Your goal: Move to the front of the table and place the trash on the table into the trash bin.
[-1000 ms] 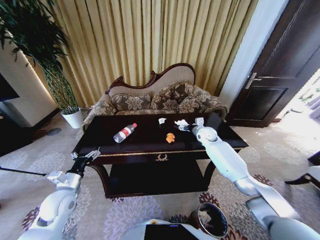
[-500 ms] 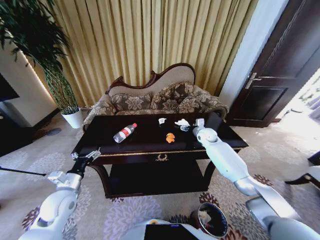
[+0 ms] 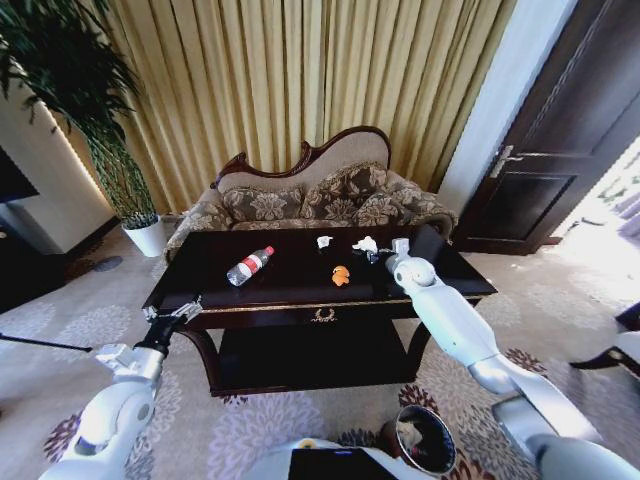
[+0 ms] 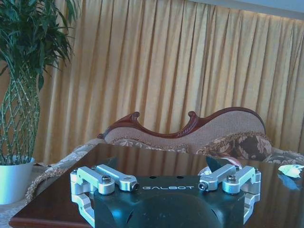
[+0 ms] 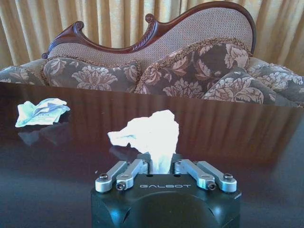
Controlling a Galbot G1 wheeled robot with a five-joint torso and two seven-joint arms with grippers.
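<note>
The dark glossy table (image 3: pixel 290 292) stands in front of me. On it lie a clear bottle (image 3: pixel 249 265) with a red cap, an orange scrap (image 3: pixel 341 275) and a small white paper bit (image 3: pixel 324 241). My right gripper (image 3: pixel 372 254) reaches over the table's far right part. It is closing on a crumpled white paper (image 3: pixel 364 243), which sticks up between the fingers in the right wrist view (image 5: pixel 151 135). The other paper bit (image 5: pixel 42 111) lies farther off on the tabletop (image 5: pixel 237 137). My left gripper (image 3: pixel 178 308) hovers open at the table's front left corner. The round dark trash bin (image 3: pixel 425 440) stands on the carpet below my right arm.
A patterned sofa (image 3: pixel 310 195) with a carved wooden back stands behind the table, before gold curtains. A potted plant (image 3: pixel 120 170) stands at the back left and a dark door (image 3: pixel 560 130) at the right. Patterned carpet surrounds the table.
My right gripper was open before and is now closing on the white paper. The left arm and the other litter have not moved.
</note>
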